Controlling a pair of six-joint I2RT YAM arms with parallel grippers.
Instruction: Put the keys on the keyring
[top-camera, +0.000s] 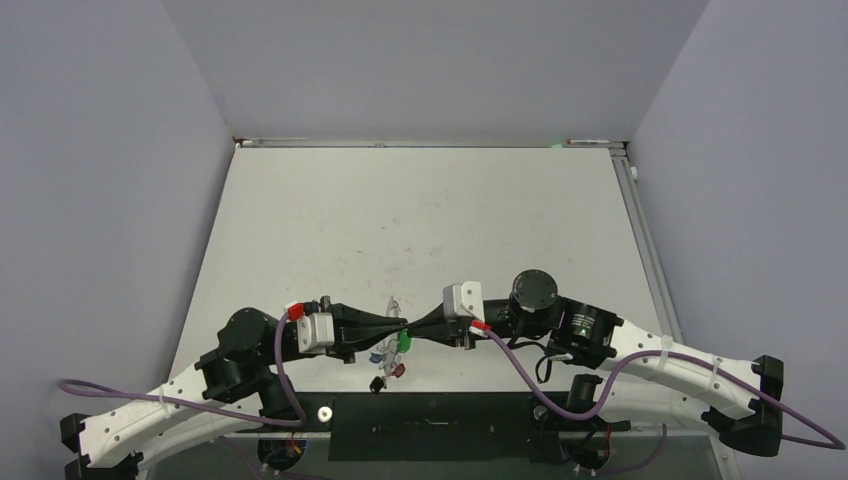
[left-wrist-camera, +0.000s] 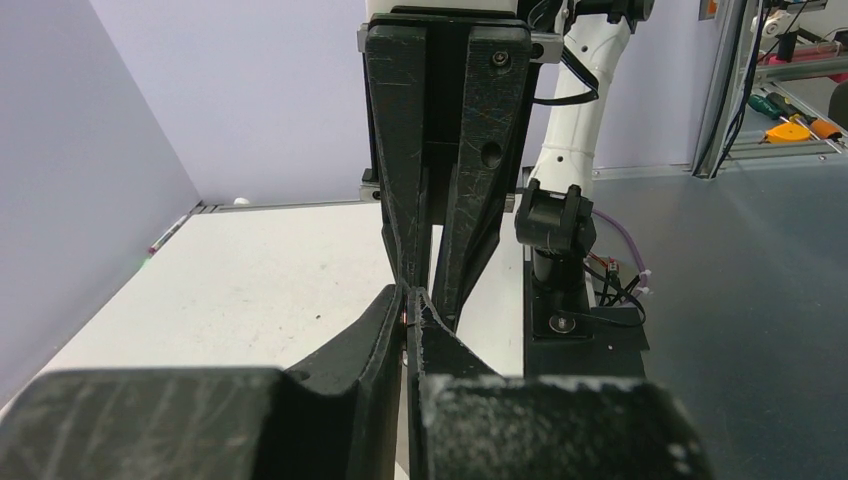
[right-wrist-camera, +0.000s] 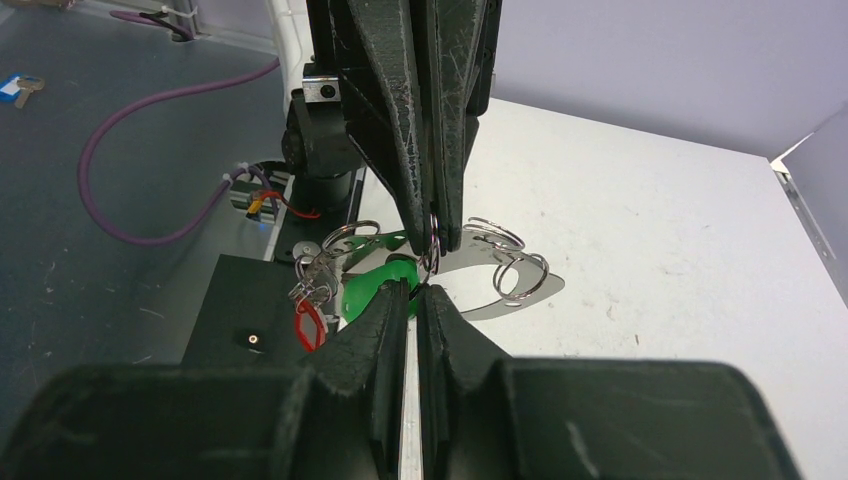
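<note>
My two grippers meet tip to tip high above the table's near edge. My left gripper (top-camera: 393, 324) is shut on the keyring (right-wrist-camera: 432, 240), pinching one small split ring on its rim. Other split rings (right-wrist-camera: 541, 272) stick out to the far and near sides. My right gripper (right-wrist-camera: 412, 290) is shut at the base of that pinched ring, on the key with the green tag (right-wrist-camera: 372, 292). The green tag (top-camera: 404, 342) hangs under the meeting point. The red-tagged key (right-wrist-camera: 308, 325) and the blue-tagged key (top-camera: 378, 355) hang from the ring on the near side. In the left wrist view, my fingers (left-wrist-camera: 385, 330) hide the ring.
A black mounting plate (top-camera: 440, 428) with the arm bases lies right below the hanging keys at the table's near edge. The white table (top-camera: 420, 220) stretches away behind the grippers. Purple cables (top-camera: 520, 365) run along both arms.
</note>
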